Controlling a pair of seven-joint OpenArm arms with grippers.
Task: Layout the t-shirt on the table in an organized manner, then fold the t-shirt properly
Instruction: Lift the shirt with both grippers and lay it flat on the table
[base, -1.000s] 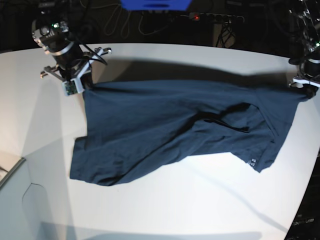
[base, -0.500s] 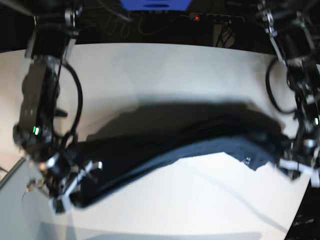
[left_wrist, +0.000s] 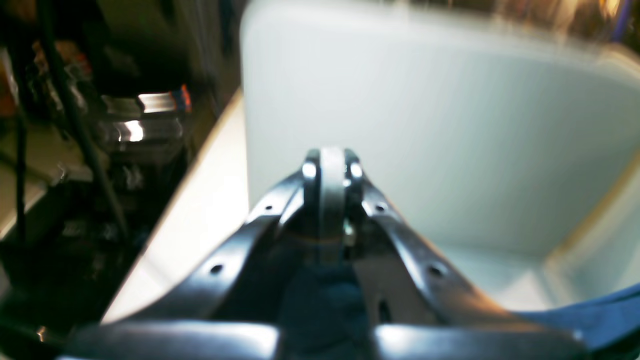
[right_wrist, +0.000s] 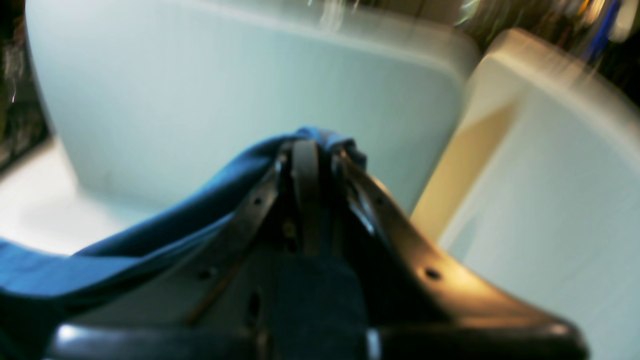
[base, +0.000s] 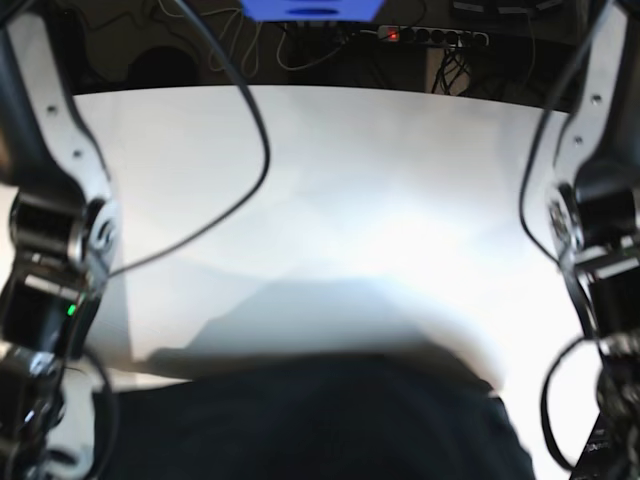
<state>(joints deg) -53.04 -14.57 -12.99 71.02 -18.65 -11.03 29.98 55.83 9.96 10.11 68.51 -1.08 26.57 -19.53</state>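
Both hands clenched on the shirt (base: 310, 420): right hand (right_wrist: 306, 150) pinching bunched navy cloth at its tips, left hand (left_wrist: 327, 165) with cloth between its fingers, shirt hanging dark across the base view's bottom, above the white table (base: 330, 170).

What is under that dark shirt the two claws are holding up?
Beyond the t-shirt only the white table and the shirt's shadow show. Whatever lies directly beneath the cloth near the camera is covered.
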